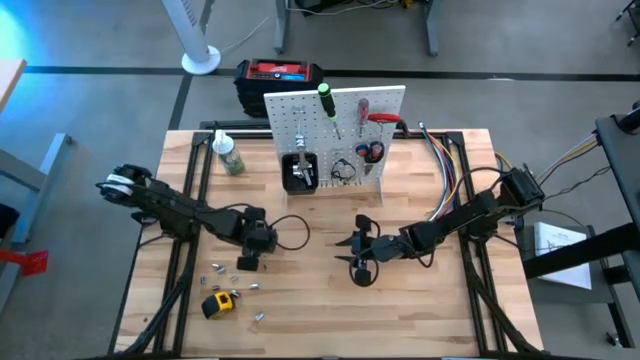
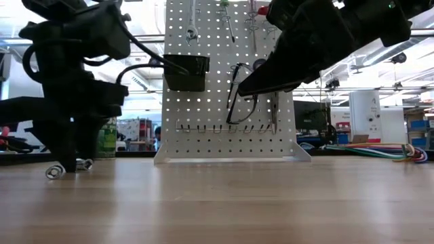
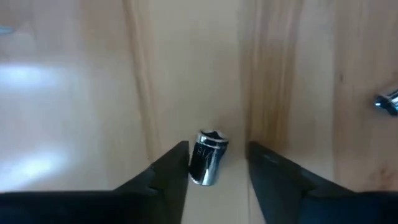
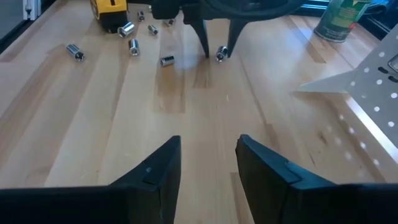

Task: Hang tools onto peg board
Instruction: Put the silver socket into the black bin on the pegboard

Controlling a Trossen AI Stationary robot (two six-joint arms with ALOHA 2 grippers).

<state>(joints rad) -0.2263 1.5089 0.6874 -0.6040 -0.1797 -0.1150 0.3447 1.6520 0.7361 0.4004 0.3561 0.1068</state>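
A small silver socket [image 3: 208, 157] lies on its side on the wooden table. My left gripper [image 3: 217, 168] points down over it, open, one finger on either side. The same gripper [image 1: 250, 262] is left of the table's middle. Several more sockets [image 4: 132, 46] and a yellow tape measure [image 1: 217, 303] lie near it. The white peg board [image 1: 335, 135] stands upright at the far middle. On it hang a green screwdriver [image 1: 327, 100], a red screwdriver [image 1: 363, 112], red-handled pliers [image 1: 370, 150] and glasses [image 2: 241, 95]. My right gripper [image 1: 360, 255] hovers open over bare wood, holding nothing. My left gripper comes at the socket from above, its fingers across the socket's round wall. One finger [image 3: 177, 163] stands right against the socket's side [image 3: 194, 163]; whether it touches, I cannot tell. The other finger [image 3: 264, 163] is clearly apart. The socket rests on the table.
A black bin [image 1: 300, 170] sits on the peg board's front. A green-labelled bottle [image 1: 230, 155] stands left of the board, and a red-and-black box [image 1: 280, 75] lies behind it. Coloured cables [image 1: 445, 165] run along the far right. Bare wood [image 1: 400, 310] lies near the front right.
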